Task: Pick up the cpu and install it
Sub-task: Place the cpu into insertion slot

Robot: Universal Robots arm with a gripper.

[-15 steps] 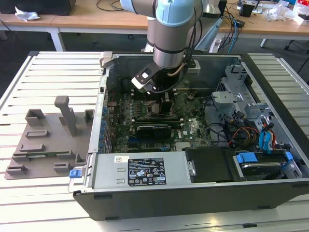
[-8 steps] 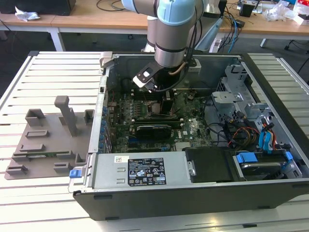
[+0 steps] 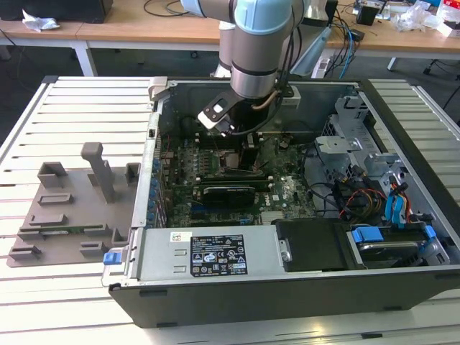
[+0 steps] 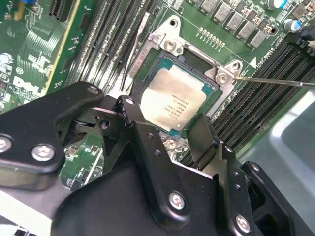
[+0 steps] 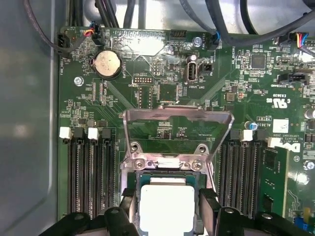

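Note:
The cpu point(image 4: 179, 98), a flat square chip with a pale silvery top, lies level in the motherboard socket point(image 4: 170, 46); I see it also in the first wrist view point(image 5: 167, 206). My gripper point(image 4: 166, 117) straddles it, one black finger point(image 4: 129, 109) above each of two opposite edges, open over the chip. The first wrist view shows the same gripper point(image 5: 167, 210) low over the socket. The socket's metal load plate point(image 5: 177, 123) stands raised, swung back from the chip. In the exterior view the gripper point(image 3: 243, 144) reaches down into the open computer case point(image 3: 402, 144).
Memory slots point(image 5: 91, 177) flank the socket on both sides. A thin lever wire point(image 4: 275, 81) runs beside it. A long black card point(image 3: 228, 190) lies just in front of the socket, a power supply point(image 3: 208, 251) along the case's near wall, cables and drive bays point(image 3: 388, 215) at the exterior view's right. A grey fixture point(image 3: 72, 208) sits outside.

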